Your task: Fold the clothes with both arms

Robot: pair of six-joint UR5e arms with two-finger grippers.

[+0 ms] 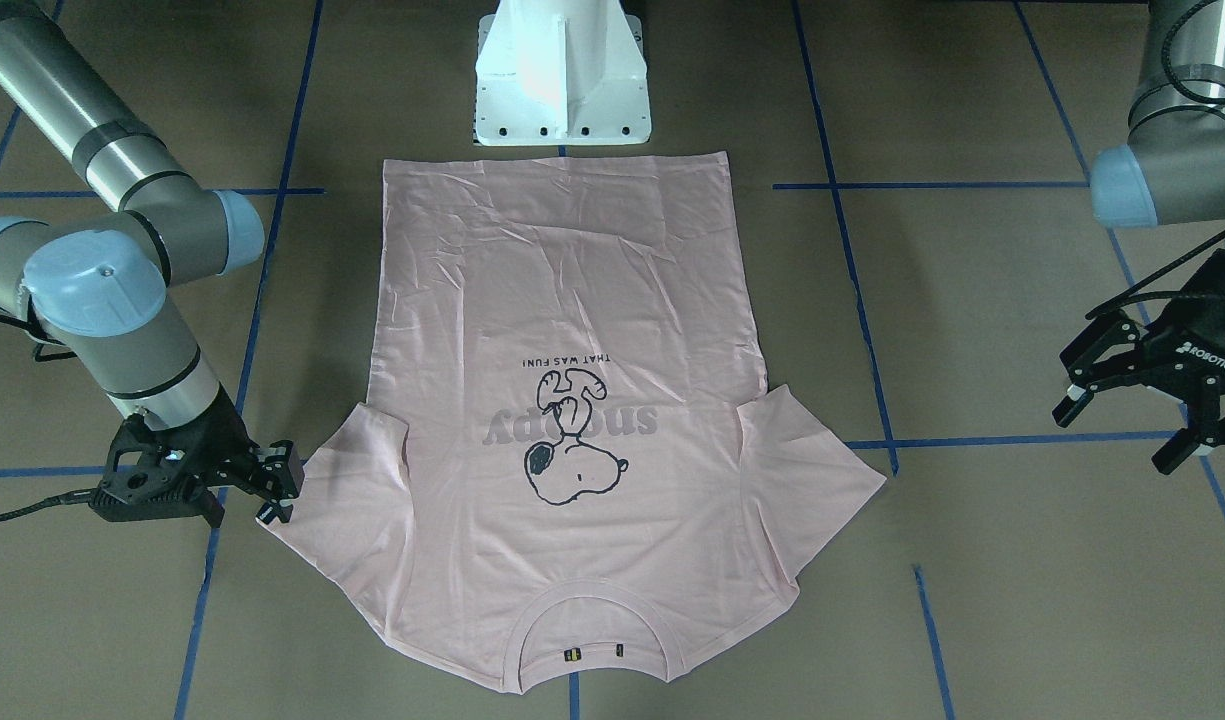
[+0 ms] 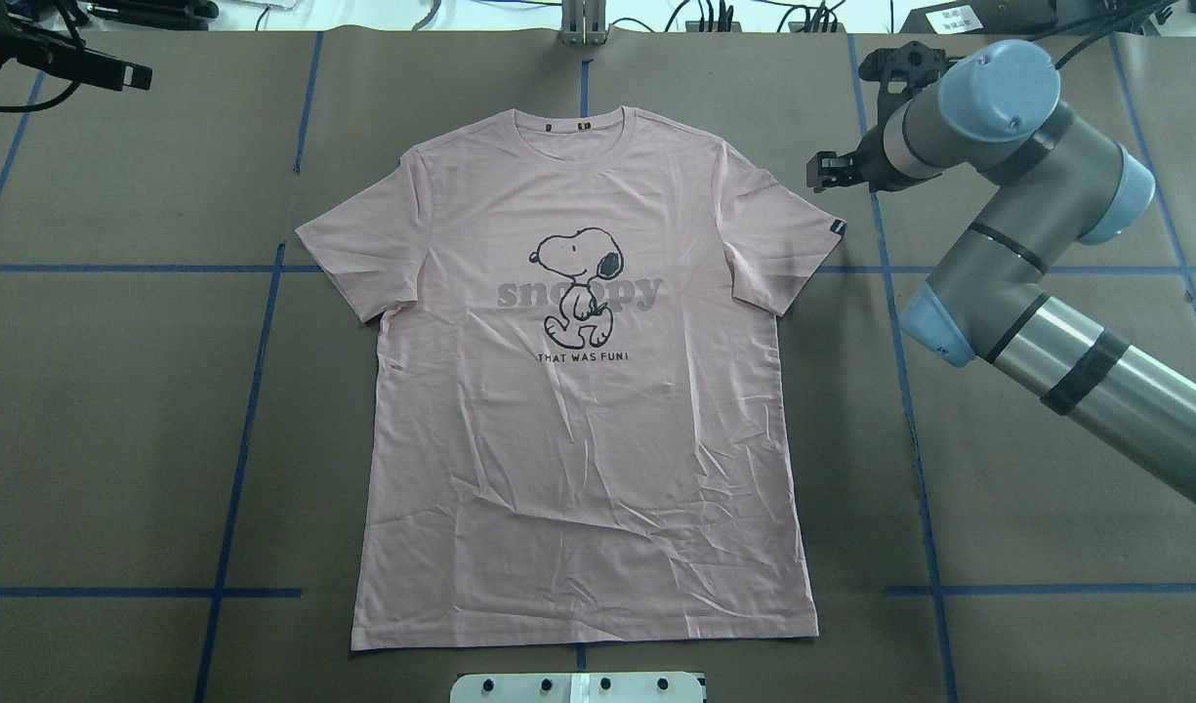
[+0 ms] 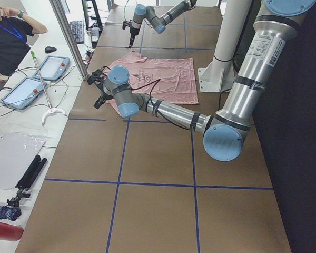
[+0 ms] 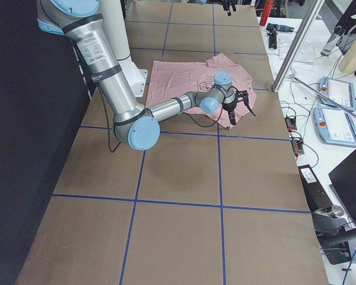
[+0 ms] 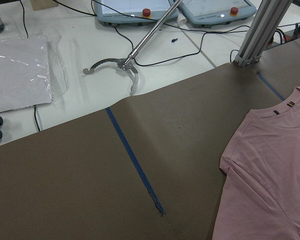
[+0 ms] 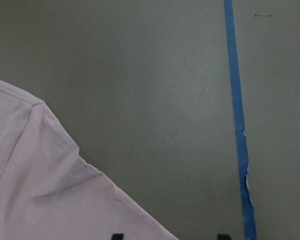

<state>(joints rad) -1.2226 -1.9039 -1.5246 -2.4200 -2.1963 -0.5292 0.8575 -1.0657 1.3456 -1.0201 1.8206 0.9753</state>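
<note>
Shirt (image 1: 572,300) collar lies nearest; the garment is spread flat, print up, on the brown surface (image 1: 972,600), ready for folding. Right pincer (image 1: 280,485) hangs open and empty just beside one sleeve tip, probably lining up a grab. Left pincer (image 1: 1117,438) is open, empty and well apart from the other sleeve.

Everything is lit evenly from above; only soft shadows are cast. Glare is seen on the white pedestal (image 1: 532,60).
</note>
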